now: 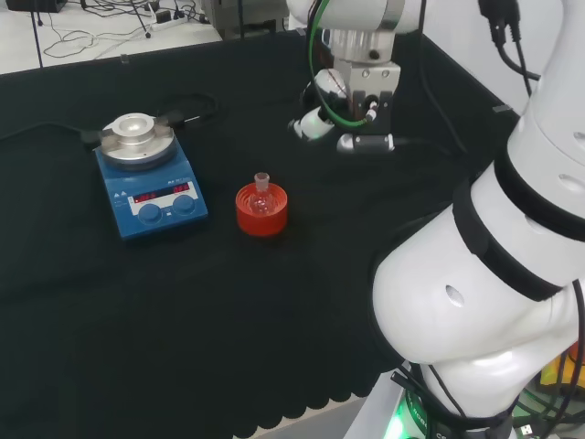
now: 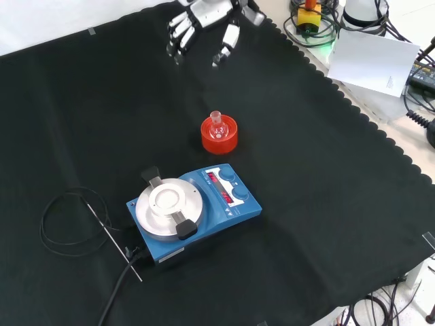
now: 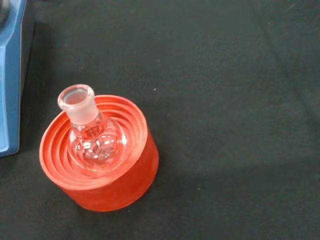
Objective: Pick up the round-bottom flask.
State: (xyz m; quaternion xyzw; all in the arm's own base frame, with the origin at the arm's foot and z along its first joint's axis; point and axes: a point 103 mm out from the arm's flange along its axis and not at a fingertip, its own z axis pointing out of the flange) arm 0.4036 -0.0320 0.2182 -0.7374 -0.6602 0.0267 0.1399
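Clearly the approach is the step in hand, with nothing grasped yet. The small clear glass round-bottom flask (image 2: 217,125) sits upright in a red ribbed ring stand (image 2: 219,135) just above the middle of the front view, its short neck pointing up. In the wrist view the flask (image 3: 92,137) rests with its bulb nested in the stand's stepped hollow (image 3: 125,185), and the neck rises free above the rim.

The black and white robot hand (image 2: 204,24) hangs at the top of the front view, well apart from the flask, with its fingers (image 2: 178,37) extended downward and spread, holding nothing. In the head view the hand (image 1: 343,123) is in the upper middle of the frame, to the right of and beyond the stand (image 1: 262,213).

A blue magnetic stirrer with a round silver top plate (image 2: 194,210) stands below the flask in the front view, near the stand but not touching it.

As I judge it, the next move calls for bringing the hand down over the stand and closing the fingers and thumb on the exposed neck, since the bulb lies low inside the ring. The lift should then go straight up, so the stand is not dragged along and the stirrer is not bumped.
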